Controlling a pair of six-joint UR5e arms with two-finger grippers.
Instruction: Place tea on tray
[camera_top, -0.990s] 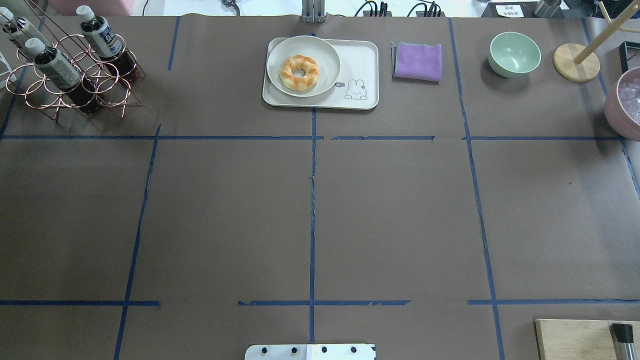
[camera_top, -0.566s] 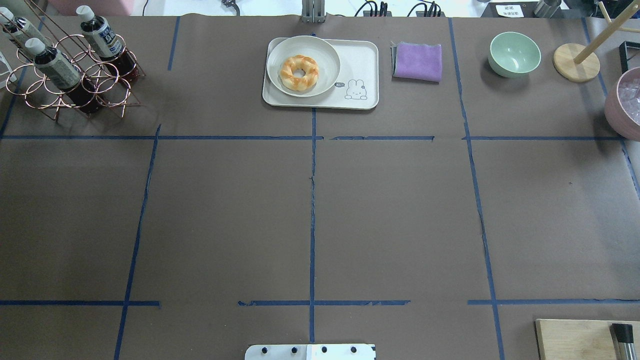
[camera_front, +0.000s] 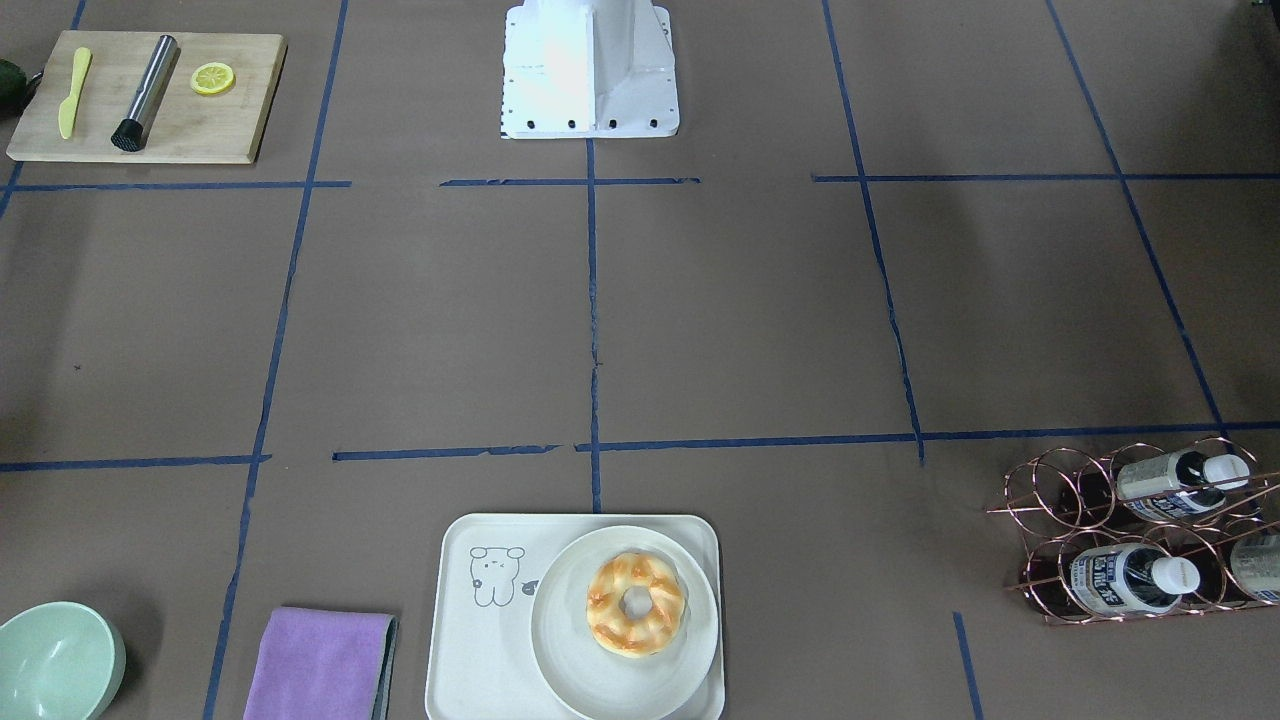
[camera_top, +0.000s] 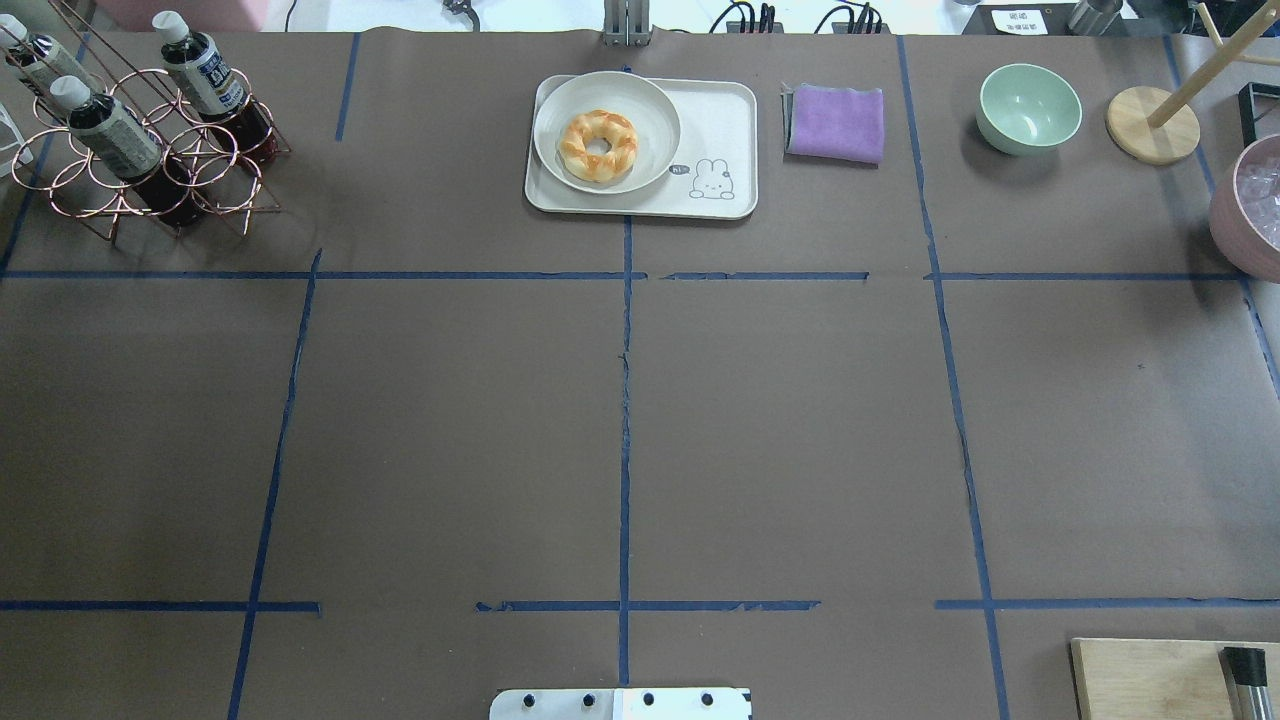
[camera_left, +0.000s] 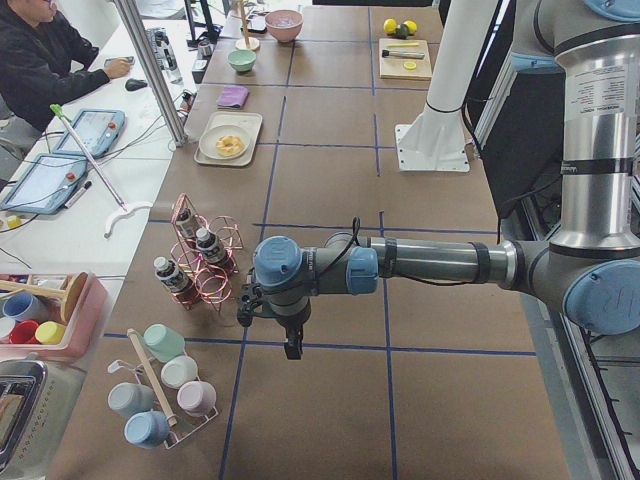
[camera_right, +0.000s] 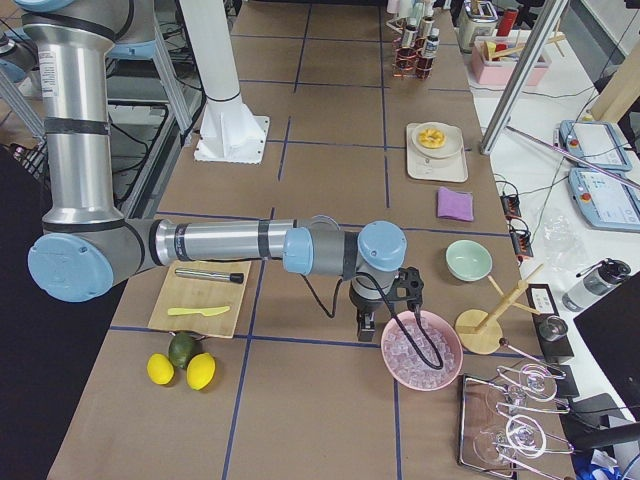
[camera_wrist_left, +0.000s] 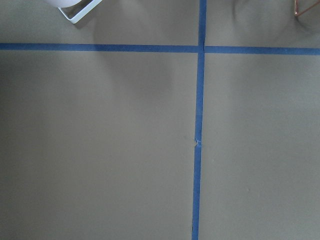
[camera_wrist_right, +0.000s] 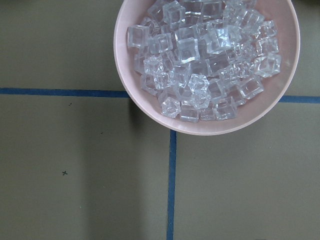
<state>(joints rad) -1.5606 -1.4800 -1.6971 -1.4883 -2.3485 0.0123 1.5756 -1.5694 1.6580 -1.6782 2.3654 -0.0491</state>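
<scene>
Three tea bottles stand tilted in a copper wire rack (camera_top: 215, 165) at the far left of the table: one (camera_top: 205, 75), a second (camera_top: 110, 128) and a third (camera_top: 35, 55) at the frame edge. They also show in the front view (camera_front: 1135, 578). The cream tray (camera_top: 718, 115) lies at the far middle; its left part holds a round plate (camera_top: 560, 170) with a doughnut (camera_top: 598, 145). The left gripper (camera_left: 291, 346) hangs over bare table beside the rack; it is open. The right gripper (camera_right: 365, 328) hangs beside the pink ice bowl (camera_right: 422, 350); it is open.
A purple cloth (camera_top: 836, 122), a green bowl (camera_top: 1030, 108) and a wooden stand (camera_top: 1152, 124) sit right of the tray. A wooden board (camera_front: 150, 95) holds a knife, a metal rod and a lemon slice. A rack of pastel cups (camera_left: 160, 395) stands near the left arm.
</scene>
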